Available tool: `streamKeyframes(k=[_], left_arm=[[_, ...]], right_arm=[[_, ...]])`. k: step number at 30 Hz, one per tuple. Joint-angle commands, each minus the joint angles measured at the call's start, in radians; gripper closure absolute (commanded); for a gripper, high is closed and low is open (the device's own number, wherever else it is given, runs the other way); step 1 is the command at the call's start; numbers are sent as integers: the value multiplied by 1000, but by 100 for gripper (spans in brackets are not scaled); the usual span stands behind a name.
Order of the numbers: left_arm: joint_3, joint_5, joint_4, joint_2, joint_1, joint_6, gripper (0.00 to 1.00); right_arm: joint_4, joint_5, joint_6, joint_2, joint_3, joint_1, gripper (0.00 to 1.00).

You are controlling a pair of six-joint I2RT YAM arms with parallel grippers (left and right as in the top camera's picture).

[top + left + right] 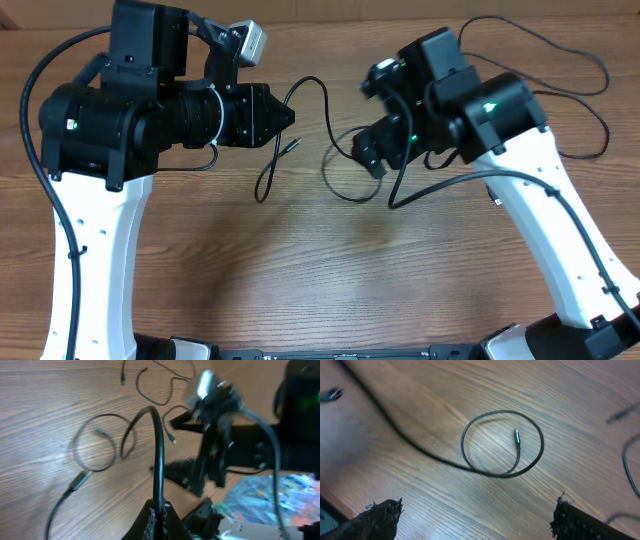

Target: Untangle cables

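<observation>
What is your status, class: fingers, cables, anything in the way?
Left fingers shut on one cable. Right fingers open above a looped cable, not touching. Other strands loose on the table. Nothing blocking.

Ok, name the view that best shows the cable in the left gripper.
Left wrist: the left gripper is shut on the cable, which arches away close up. Overhead shows only a thin arc leaving the gripper tip. Right wrist shows a loose loop, possibly another cable.

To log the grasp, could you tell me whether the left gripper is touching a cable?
Touching: the left wrist view shows the left gripper pinching a black cable between its closed jaws.
</observation>
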Motion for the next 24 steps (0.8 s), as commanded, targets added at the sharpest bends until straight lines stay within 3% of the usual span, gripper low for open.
streamKeyframes(k=[1, 3, 9, 20, 24], left_arm=[[21, 92, 5, -16, 3, -29, 96], [21, 121, 5, -16, 3, -28, 96], [21, 138, 0, -17, 3, -34, 96], [78, 267, 0, -20, 4, -79, 96], [112, 249, -6, -23, 12, -81, 96]], right_arm=[[21, -23, -115, -3, -13, 71, 7], [32, -16, -144, -3, -14, 104, 14], [78, -13, -143, -2, -44, 135, 14], [148, 34, -132, 3, -52, 134, 31], [192, 124, -61, 3, -52, 110, 31]])
